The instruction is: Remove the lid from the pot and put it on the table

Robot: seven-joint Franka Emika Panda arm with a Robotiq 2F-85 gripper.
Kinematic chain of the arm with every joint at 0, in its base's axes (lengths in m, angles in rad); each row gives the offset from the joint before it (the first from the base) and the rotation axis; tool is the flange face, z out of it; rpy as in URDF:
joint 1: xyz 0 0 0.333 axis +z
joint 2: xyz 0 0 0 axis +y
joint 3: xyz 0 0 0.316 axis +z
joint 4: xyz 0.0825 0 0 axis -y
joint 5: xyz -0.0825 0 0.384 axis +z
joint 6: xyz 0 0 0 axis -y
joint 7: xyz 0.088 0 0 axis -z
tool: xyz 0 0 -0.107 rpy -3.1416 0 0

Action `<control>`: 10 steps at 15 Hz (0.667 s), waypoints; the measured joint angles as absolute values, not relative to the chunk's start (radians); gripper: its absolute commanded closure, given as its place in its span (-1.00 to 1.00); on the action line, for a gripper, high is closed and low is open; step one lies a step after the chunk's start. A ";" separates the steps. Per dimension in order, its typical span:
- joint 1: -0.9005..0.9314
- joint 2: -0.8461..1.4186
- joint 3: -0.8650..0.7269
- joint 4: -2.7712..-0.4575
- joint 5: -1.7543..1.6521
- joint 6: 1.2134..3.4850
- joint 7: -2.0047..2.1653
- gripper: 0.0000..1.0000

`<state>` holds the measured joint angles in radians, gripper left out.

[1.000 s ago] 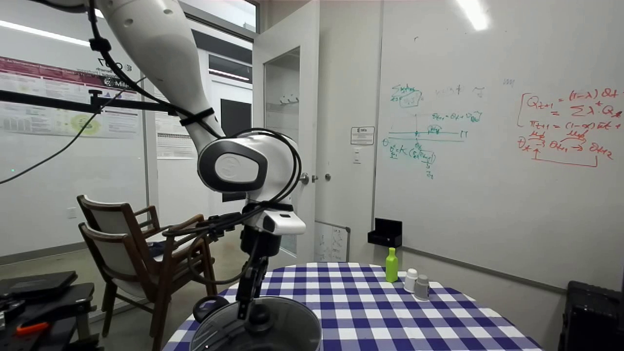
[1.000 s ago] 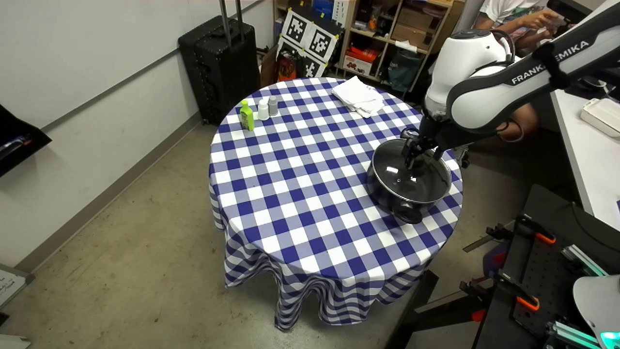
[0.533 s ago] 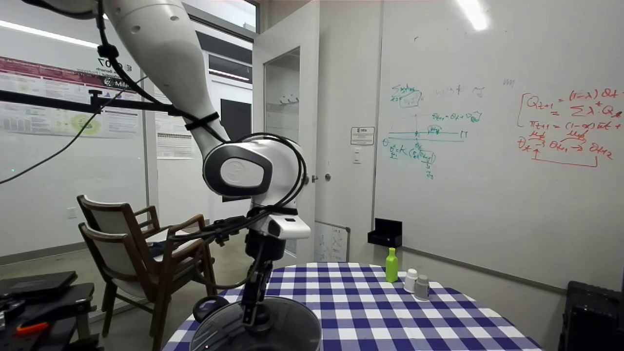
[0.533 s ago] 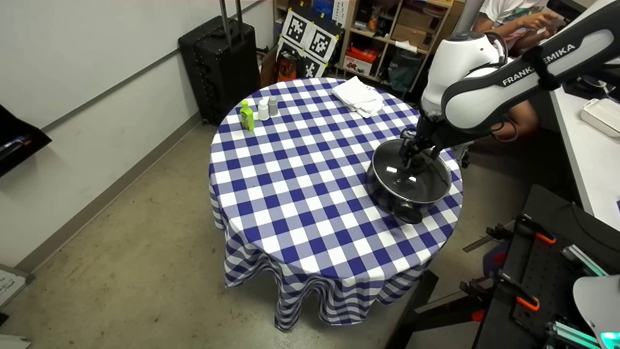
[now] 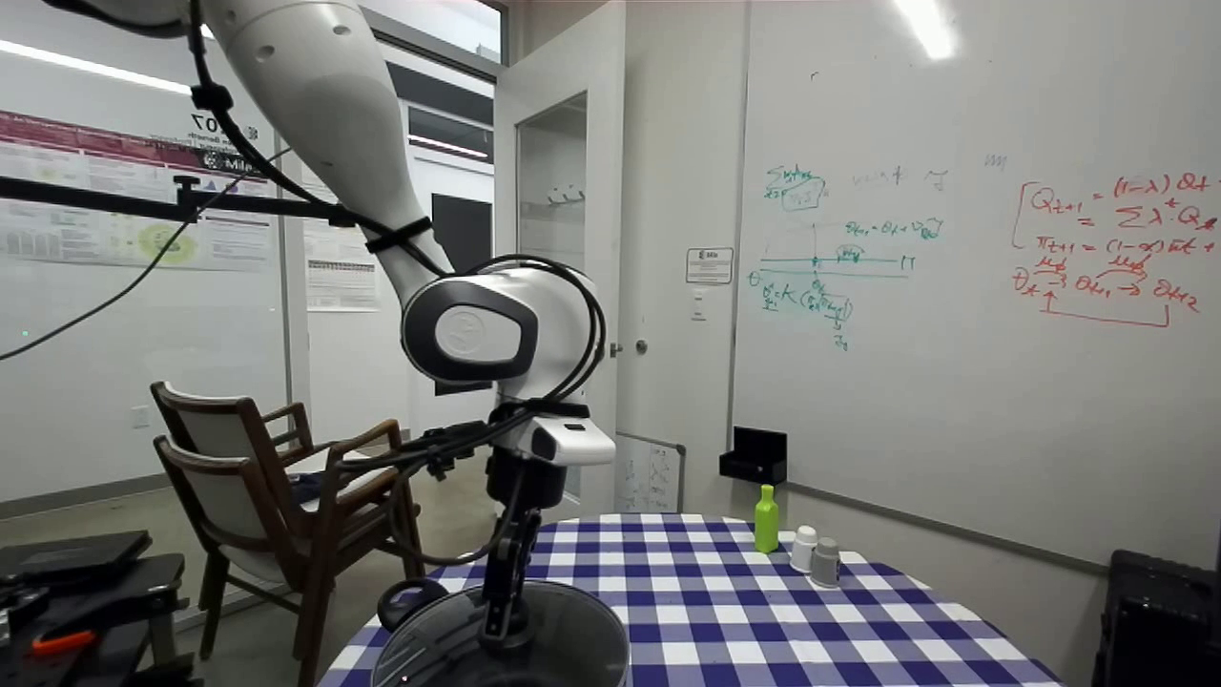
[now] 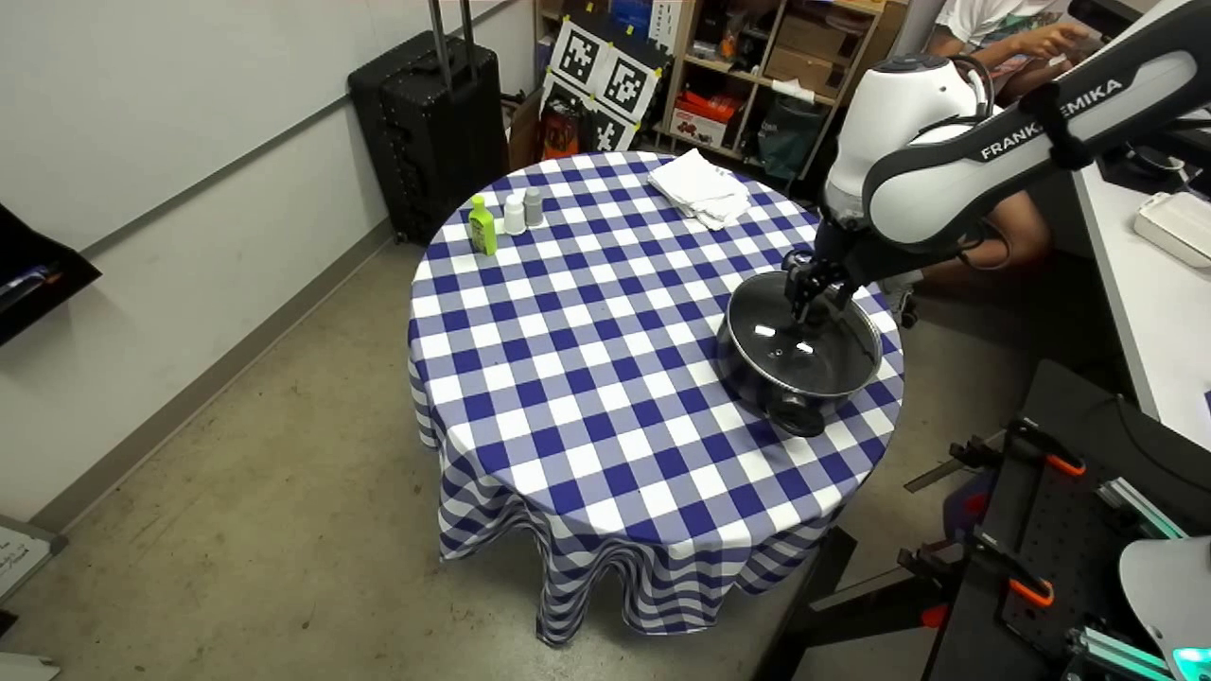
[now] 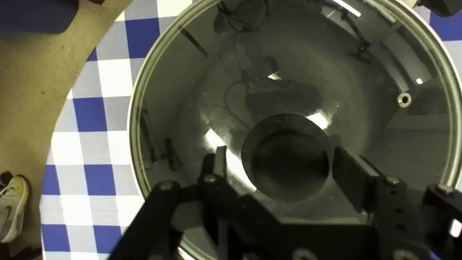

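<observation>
The black pot (image 6: pixel 743 378) stands on the round checked table (image 6: pixel 587 359). The lid (image 6: pixel 781 367) lies on the pot; it is see-through grey glass with a metal rim and also shows in the wrist view (image 7: pixel 195 94). Its round black knob (image 7: pixel 288 166) is at the lid's middle. My gripper (image 7: pixel 278 160) is open, with one finger on each side of the knob. The right finger (image 7: pixel 352 177) is close to the knob; the left finger (image 7: pixel 219 162) has a wider gap. In an exterior view the gripper (image 5: pixel 498 630) partly hides the knob.
A green bottle (image 6: pixel 482 227), a white shaker (image 6: pixel 514 215) and a grey shaker (image 6: pixel 534 207) stand at the table's edge. A folded white cloth (image 6: pixel 700 189) lies on the table. Pot handles (image 6: pixel 797 414) stick out at the sides. Wooden armchairs (image 5: pixel 219 496) stand beside the table.
My gripper has moved a little right and down in an exterior view, coming over the knob, then shifted only slightly. The pot and lid have not moved.
</observation>
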<state>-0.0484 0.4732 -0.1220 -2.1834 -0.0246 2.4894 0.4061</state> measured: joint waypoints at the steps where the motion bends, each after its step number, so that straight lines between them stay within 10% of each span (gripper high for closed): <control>1: -0.048 0.473 -0.124 -2.183 -0.025 2.489 0.404 0.30; 10: -0.044 0.473 -0.125 -2.182 -0.026 2.489 0.400 0.50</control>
